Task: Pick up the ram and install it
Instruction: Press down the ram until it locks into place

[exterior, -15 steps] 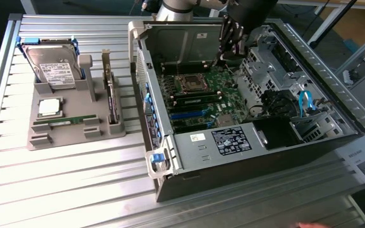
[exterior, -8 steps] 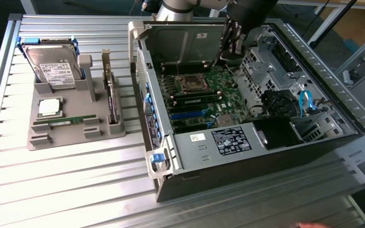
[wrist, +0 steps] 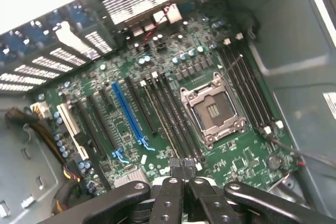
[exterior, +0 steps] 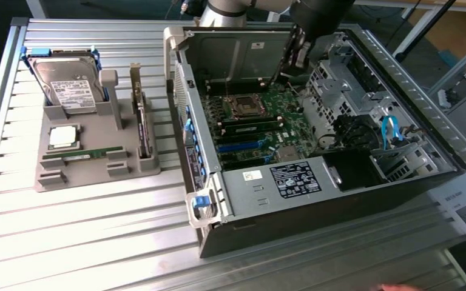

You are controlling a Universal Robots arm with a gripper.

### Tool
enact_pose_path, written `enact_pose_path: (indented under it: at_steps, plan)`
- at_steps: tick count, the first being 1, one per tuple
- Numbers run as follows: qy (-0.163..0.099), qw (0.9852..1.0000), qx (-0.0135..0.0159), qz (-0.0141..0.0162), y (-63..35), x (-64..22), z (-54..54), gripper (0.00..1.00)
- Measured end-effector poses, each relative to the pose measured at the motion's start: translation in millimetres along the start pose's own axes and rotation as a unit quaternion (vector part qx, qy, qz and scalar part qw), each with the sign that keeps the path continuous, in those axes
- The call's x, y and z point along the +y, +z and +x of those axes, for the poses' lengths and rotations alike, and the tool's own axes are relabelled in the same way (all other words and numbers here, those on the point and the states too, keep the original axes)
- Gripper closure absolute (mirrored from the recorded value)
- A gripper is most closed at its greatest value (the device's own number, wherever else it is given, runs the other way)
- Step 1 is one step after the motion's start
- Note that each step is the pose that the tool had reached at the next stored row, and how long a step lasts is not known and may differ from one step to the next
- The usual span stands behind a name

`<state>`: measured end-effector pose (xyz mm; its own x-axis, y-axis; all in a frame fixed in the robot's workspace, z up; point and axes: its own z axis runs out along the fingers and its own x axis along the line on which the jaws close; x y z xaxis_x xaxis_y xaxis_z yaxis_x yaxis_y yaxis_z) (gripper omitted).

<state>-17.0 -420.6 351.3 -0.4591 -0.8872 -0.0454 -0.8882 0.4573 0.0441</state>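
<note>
The claw point(wrist: 183, 174) was closed and empty above the computer case's point(exterior: 314, 236) motherboard point(wrist: 157, 103). The ram point(exterior: 77, 156) lay in the grey holder point(exterior: 95, 173) on the worktop point(exterior: 79, 242), at the exterior view's left. A sound pickup requires gripping its long edges squarely.

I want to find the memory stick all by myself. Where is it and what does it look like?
Look at the grey holder on the metal table, on the exterior view's left of the open computer. The memory stick lies in a slot just below the square silver chip. It is the only long, thin green strip; the hard drive is big and boxy.
</note>
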Motion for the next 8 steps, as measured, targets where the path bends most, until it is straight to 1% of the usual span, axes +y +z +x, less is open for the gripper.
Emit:
enact_pose_path:
  at_steps: [4,6,8]
  plan:
    - [0.032,0.9995,-0.0014,0.0015,0.0,0.0,0.0,0.90]
    - [0.048,0.9988,-0.0021,0.0022,0.0,0.0,0.0,0.90]
    - [0.068,0.9977,-0.0030,0.0031,0.0,0.0,0.0,0.90]
